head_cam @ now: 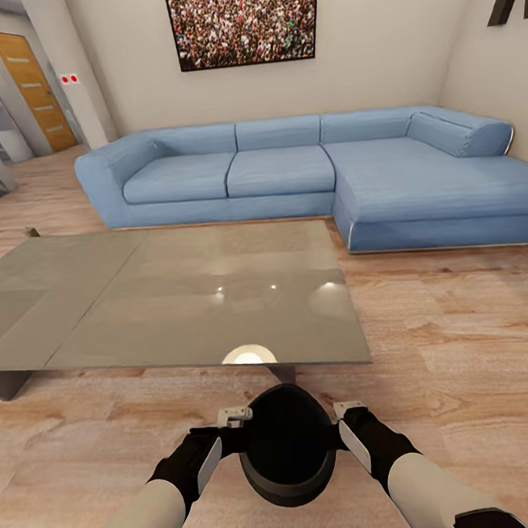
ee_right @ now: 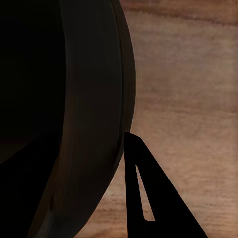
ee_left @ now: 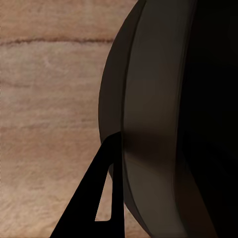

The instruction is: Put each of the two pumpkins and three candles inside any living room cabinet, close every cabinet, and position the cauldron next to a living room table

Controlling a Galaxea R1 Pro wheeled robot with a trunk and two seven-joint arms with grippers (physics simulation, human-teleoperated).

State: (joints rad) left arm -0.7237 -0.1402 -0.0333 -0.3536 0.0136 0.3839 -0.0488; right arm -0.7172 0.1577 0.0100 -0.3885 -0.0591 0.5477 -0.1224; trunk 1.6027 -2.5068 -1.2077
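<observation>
Cauldron [head_cam: 288, 444]: clamped between left fingers [head_cam: 233, 418] and right fingers [head_cam: 349, 409], above floor, just short of glass surface [head_cam: 178, 297]. Advised: lower level, both sides released together, beside surface.

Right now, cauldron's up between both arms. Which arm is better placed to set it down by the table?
Neither alone: the left gripper and right gripper flank the cauldron symmetrically, pressing its sides. The glass table lies straight ahead, so probably lower with both.
</observation>
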